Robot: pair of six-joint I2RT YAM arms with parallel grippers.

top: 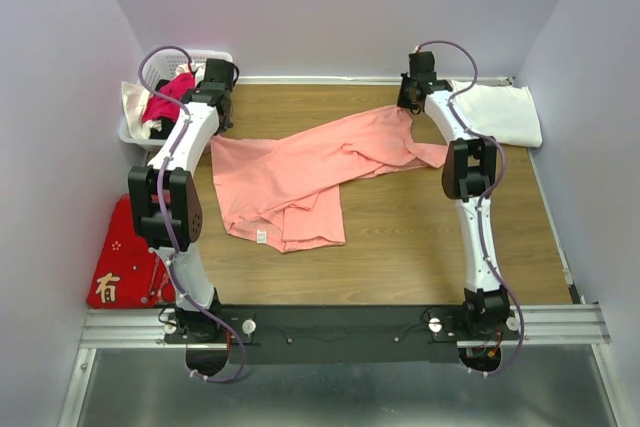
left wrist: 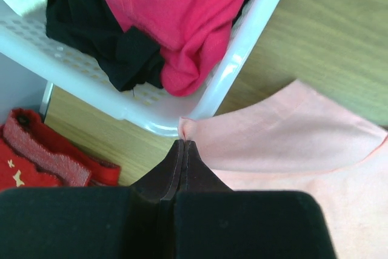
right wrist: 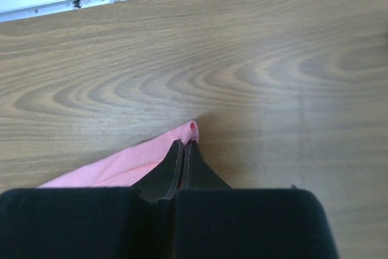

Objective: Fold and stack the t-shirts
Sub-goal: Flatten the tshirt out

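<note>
The salmon-pink t-shirt [top: 300,172] lies crumpled across the middle of the wooden table. My left gripper [top: 212,117] is shut on its left corner [left wrist: 185,127], right beside the basket's rim. At the table's far edge my right gripper [top: 408,102] is shut on another corner of the pink t-shirt [right wrist: 191,129], and the cloth stretches from it toward the centre. The white t-shirt [top: 500,112] lies folded flat at the far right corner.
A white plastic basket [top: 135,132] at the far left holds magenta [left wrist: 176,10] and black clothes [left wrist: 91,34]. A red cloth with gold characters [top: 120,262] lies on the left, at the table's edge. A metal rail [top: 350,322] runs along the near side.
</note>
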